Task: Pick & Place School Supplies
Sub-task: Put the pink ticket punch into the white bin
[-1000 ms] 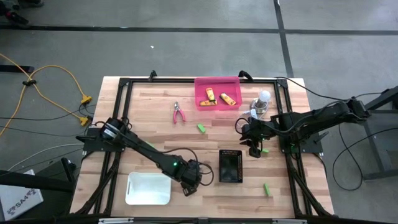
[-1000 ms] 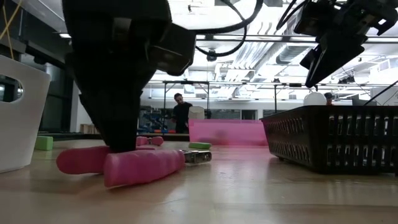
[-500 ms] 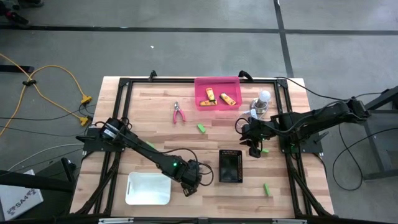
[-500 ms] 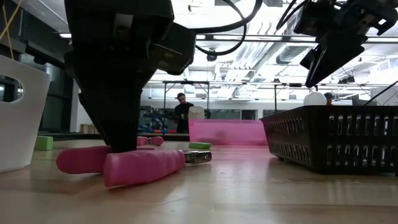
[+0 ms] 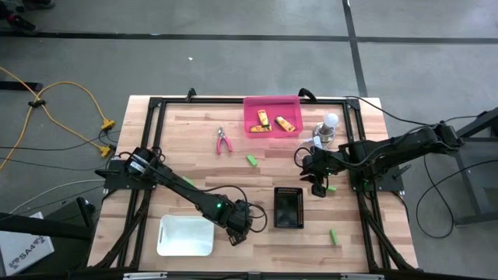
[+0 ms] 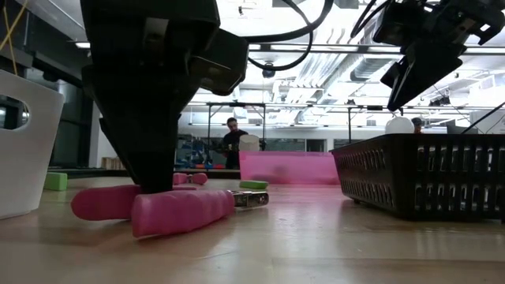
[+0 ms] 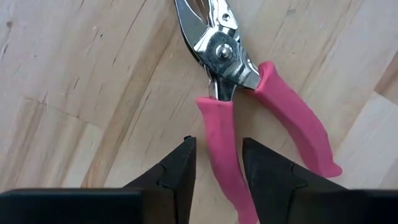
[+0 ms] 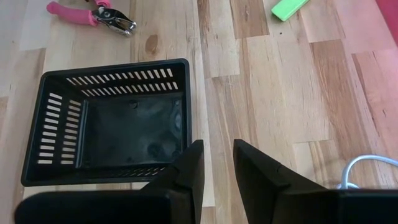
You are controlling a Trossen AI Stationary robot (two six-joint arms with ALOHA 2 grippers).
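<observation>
A pair of pink-handled pliers (image 7: 249, 87) lies flat on the wooden table between the white tub (image 5: 185, 236) and the black basket (image 5: 288, 208). My left gripper (image 7: 217, 142) stands over it, pointing steeply down and open, with one pink handle (image 7: 221, 143) between its fingers. In the low view the dark gripper stands right on the pink handles (image 6: 181, 209). My right gripper (image 8: 216, 144) hangs open and holds nothing, above the table just right of the basket (image 8: 106, 118), near a green block (image 5: 331, 187). My left gripper comes from above with a finger on each side of one pliers handle (image 7: 227, 174), toward its free end, the fingers across it. Bare wood shows between the handle and one finger (image 7: 186, 168). The handle runs close along the other finger (image 7: 261, 174); whether they touch I cannot tell.
A pink tray (image 5: 250, 124) at the far edge holds three yellow-orange pieces. A second pair of pliers (image 5: 224, 142) and a green block (image 5: 252, 160) lie left of it. Another green block (image 5: 333, 235) lies near the front right. A white bulb (image 5: 331, 120) with its cable stands far right.
</observation>
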